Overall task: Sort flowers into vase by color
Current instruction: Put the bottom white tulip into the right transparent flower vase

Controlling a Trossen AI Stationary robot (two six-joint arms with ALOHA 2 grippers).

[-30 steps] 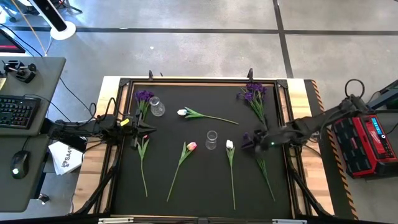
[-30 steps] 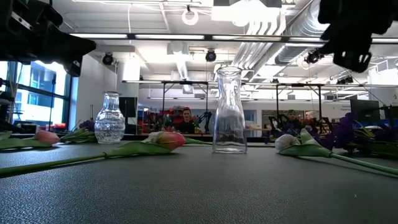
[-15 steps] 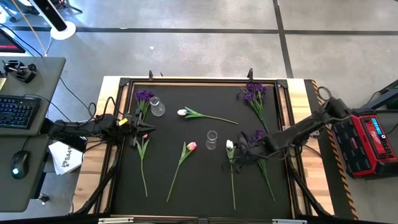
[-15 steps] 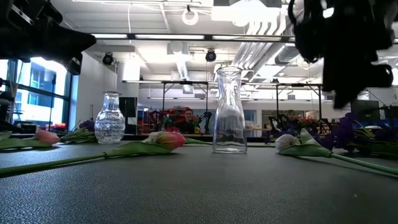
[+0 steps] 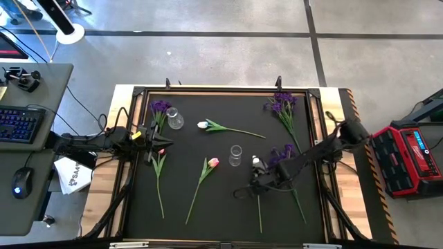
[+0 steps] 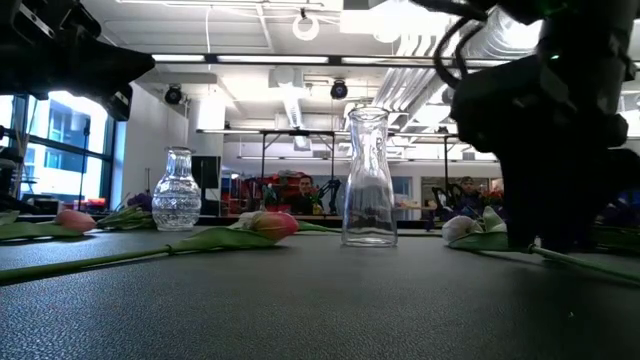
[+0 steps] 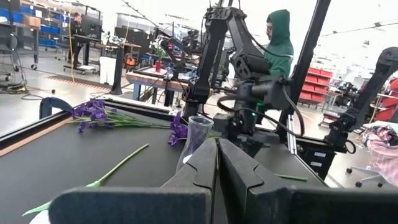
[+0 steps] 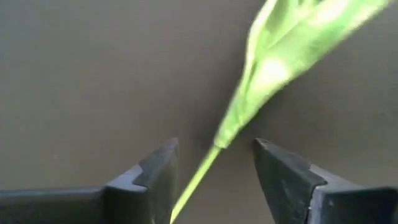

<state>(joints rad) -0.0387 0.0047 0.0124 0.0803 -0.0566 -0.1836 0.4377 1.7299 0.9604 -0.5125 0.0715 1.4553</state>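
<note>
On matte black mat (image 5: 208, 207), thin green stem (image 8: 198, 176), tapered jaws apart astride

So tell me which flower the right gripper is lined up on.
The white tulip right of the middle vase. The right gripper is open astride its green stem; the other tulips lie farther left, the purple flowers elsewhere.

Purple and tulip flowers (image 5: 208, 169) lie scattered flat.

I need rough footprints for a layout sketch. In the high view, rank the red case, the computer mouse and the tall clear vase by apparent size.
1. Red case beside the table
2. Dark computer mouse on the desk
3. Tall clear glass vase, seen end-on from above
</note>
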